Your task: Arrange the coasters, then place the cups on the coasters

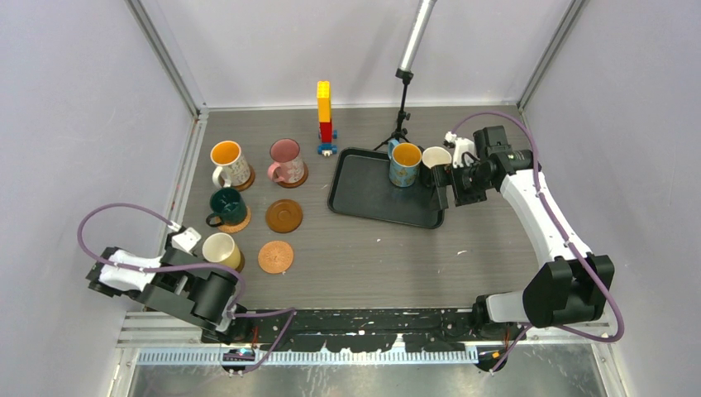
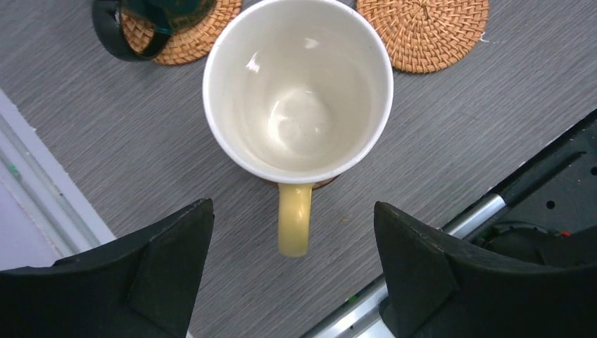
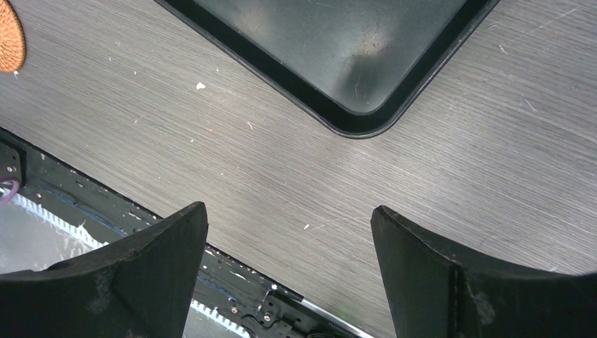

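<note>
no legible txt, no labels, brands or nos. in any view

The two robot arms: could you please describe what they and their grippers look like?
The left arm and right arm both have white shell links between chunky black joint housings. A purple cable loops along each toward the wrist. The left gripper and right gripper carry broad, matte black, wedge-shaped fingers; the right ones look scuffed and dusty.
</note>
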Tool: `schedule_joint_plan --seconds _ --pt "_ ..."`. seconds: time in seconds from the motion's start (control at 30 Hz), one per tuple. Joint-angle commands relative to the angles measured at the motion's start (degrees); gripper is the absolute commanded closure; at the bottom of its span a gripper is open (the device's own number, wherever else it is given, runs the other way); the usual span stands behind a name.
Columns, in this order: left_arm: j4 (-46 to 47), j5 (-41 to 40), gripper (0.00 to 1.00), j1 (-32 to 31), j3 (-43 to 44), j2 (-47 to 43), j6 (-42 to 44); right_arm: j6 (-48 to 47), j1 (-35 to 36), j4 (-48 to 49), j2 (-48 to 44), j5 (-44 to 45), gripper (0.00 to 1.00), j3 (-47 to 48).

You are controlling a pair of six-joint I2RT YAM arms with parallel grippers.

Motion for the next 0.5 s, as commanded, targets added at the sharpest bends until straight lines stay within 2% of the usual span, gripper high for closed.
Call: schedule_joint_plan --seconds 0.0,0.17,0.33,0.47 --pt "-10.28 0.74 0.13 0.44 5.36 -2.49 6.22 0.81 0.48 1.61 0.24 -0.21 0.10 2.33" --pt "-19.22 2.02 0.09 0.00 11.10 -5.36 7.12 1.20 0.64 2.28 0.51 -0.49 0.10 2.39" --pt "-18.83 5.41 0.07 -9.19 16.98 -9.19 -7.22 1.58 0.72 2.89 0.93 -0.60 0.10 2.88" --pt "-9.05 4.68 0.07 -22.66 19.71 -11.95 -29.96 1.20 0.69 3.32 1.58 -0.42 0.10 3.72"
